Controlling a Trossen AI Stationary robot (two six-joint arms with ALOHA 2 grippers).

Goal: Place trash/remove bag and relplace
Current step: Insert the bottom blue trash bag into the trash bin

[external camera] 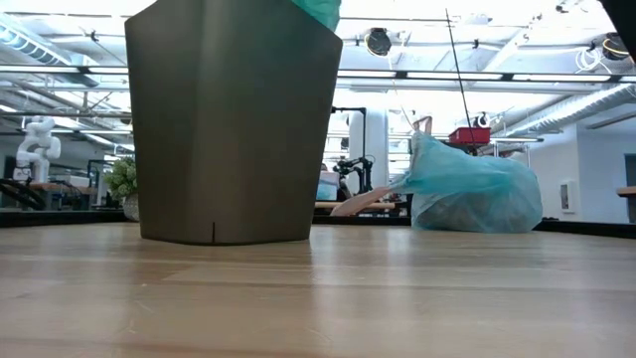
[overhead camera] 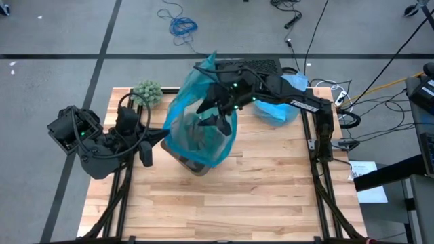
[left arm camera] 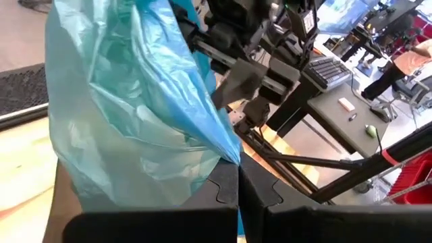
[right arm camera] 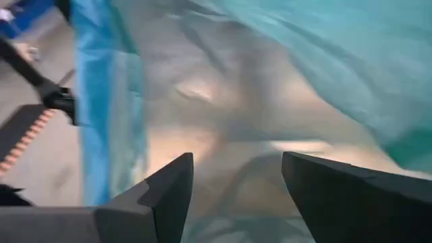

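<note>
A pale wooden surface [overhead camera: 224, 196] stands on a grey floor strewn with cables, with a bright workshop behind it. At the far left corner sits a green fuzzy plant [overhead camera: 147, 91]. The left gripper [overhead camera: 163, 134] comes next, its jaws pressed together on the near edge of the light blue bag [overhead camera: 186, 115], which billows up just ahead of them over a grey bin [external camera: 234, 119]. Beyond those jaws, the right gripper [overhead camera: 218, 120] reaches down inside the bag's mouth; its wrist view shows its jaws spread apart with only crinkled plastic between and past them. Further right, behind that arm, a second, filled blue-green bag [external camera: 467, 189] lies on the surface, well apart from both jaws.

I would judge that the old liner is already out and set aside, and the fresh one is being spread into the bin. Its rim is not yet folded over the bin's edge, so seating it remains. I cannot see any loose trash.
</note>
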